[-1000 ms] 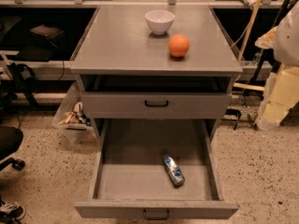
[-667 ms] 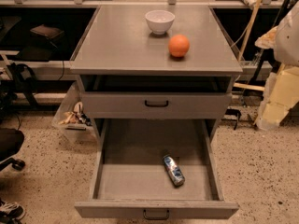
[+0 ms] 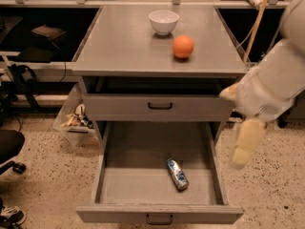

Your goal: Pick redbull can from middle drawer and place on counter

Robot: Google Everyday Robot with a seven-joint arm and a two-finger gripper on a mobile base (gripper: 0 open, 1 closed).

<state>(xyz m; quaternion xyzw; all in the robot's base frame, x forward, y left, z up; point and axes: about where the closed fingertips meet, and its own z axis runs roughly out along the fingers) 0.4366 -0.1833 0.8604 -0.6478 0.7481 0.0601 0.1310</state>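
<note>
Gripper (image 3: pixel 246 143): pale, hanging off the cabinet's right side, beside the open middle drawer (image 3: pixel 157 213); how far open, cannot tell; redbull can (image 3: pixel 177 173) lying on its side on the drawer floor, down-left of the gripper and apart from it; counter (image 3: pixel 124 46) up-left of the gripper, bearing white bowl (image 3: pixel 164 21) and orange ball (image 3: pixel 183 46).

The slim blue-and-silver metal redbull can (image 3: pixel 177 174) lies on its side, right of centre on the flat floor of the open, wide grey middle drawer (image 3: pixel 133 180), its long axis running from 11 to 5 o'clock. The broad flat grey counter (image 3: pixel 128 46) is at 12 o'clock from it. My gripper (image 3: pixel 245 149) hangs outside the drawer, at the can's 2 o'clock.
</note>
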